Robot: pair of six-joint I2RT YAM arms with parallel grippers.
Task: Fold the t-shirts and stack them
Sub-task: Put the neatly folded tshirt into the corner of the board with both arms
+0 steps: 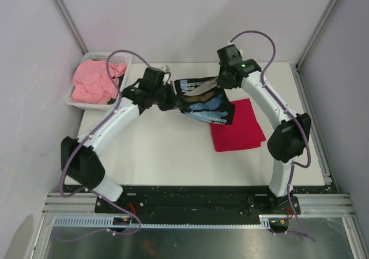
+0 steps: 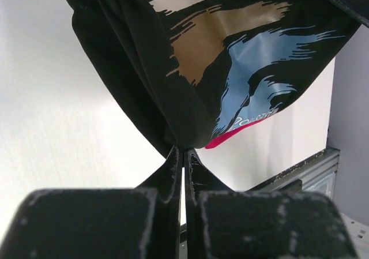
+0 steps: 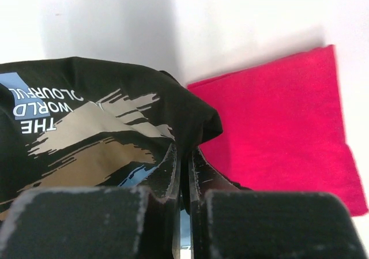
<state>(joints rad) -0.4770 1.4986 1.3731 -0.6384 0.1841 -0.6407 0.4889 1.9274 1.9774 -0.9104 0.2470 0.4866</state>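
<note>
At the near edge, the bases of both arms are bolted to a metal rail [image 1: 196,206], beyond which the white table [image 1: 161,155] is spread. On its right half a red t-shirt [image 1: 242,131] is laid flat, folded into a neat rectangle. In the top view its far left corner is covered by the black t-shirt [image 1: 204,100], which is held up above the table between the two arms with its tan-and-blue print turned upward. In the left wrist view part of the scene is blocked by this hanging cloth, and only a sliver of red is seen under its lower edge. Purple cables [image 1: 256,35] are looped over the arms. At the far left corner a white mesh basket [image 1: 86,105] is set, and a pink t-shirt [image 1: 95,81] is crumpled inside it.

The left gripper [image 2: 183,155] is closed, its jaws pressed together on a pinch of the black t-shirt's edge. The right gripper [image 3: 183,155] is likewise clamped on the black cloth at the opposite side, with only a thin layer of fabric between its jaws.
</note>
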